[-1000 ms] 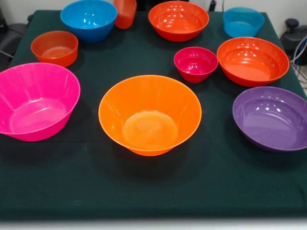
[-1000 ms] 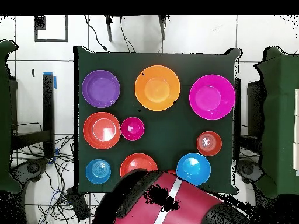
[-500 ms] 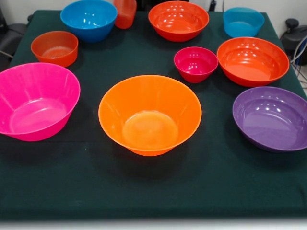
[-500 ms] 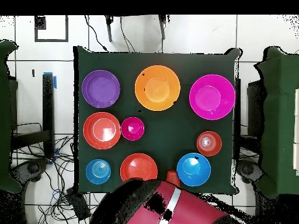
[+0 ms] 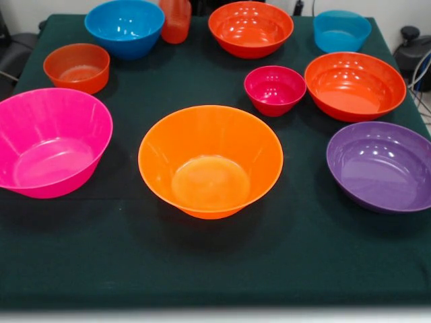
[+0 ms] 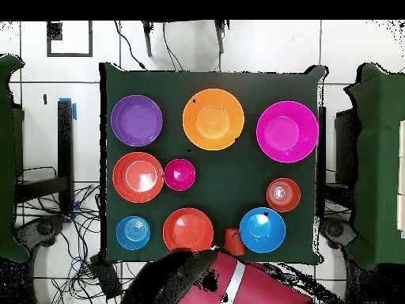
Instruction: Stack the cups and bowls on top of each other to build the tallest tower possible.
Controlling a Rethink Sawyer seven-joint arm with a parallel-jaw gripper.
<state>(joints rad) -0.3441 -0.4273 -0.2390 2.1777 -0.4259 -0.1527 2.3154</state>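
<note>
- Dark green cloth over a table [image 5: 121, 269], tiled floor and loose cables round it in the overhead view.
- Nothing is stacked yet. Every bowl sits alone, mouth up.
- Big orange bowl [image 5: 210, 160] sits mid-table towards the near edge in the front view, wide flared walls, empty. Looks like the natural base for the tower.
- Big pink bowl [image 5: 48, 141] is at the table's left edge, purple bowl [image 5: 381, 165] at the right edge.
- Two orange-red bowls: one [image 5: 355, 85] near the right edge, one [image 5: 250, 28] at the far edge. The little magenta bowl [image 5: 274, 89] is just beside the first.
- Blue bowl [image 5: 125, 27] and the small orange-red cup [image 5: 175, 19] stand together at the far edge, the cup just beside the blue bowl's rim. A smaller light-blue bowl [image 5: 341, 31] is at the far right corner, a squat orange bowl [image 5: 77, 67] on the left.
- Robot arm [image 6: 225, 285] bulks over the table edge in the overhead view; the claw isn't visible, so I can't tell whether it's open or closed.
- My guess for doing this well: come straight down on a rim, grab one wall, keep it level. Glossy plastic probably slips.
</note>
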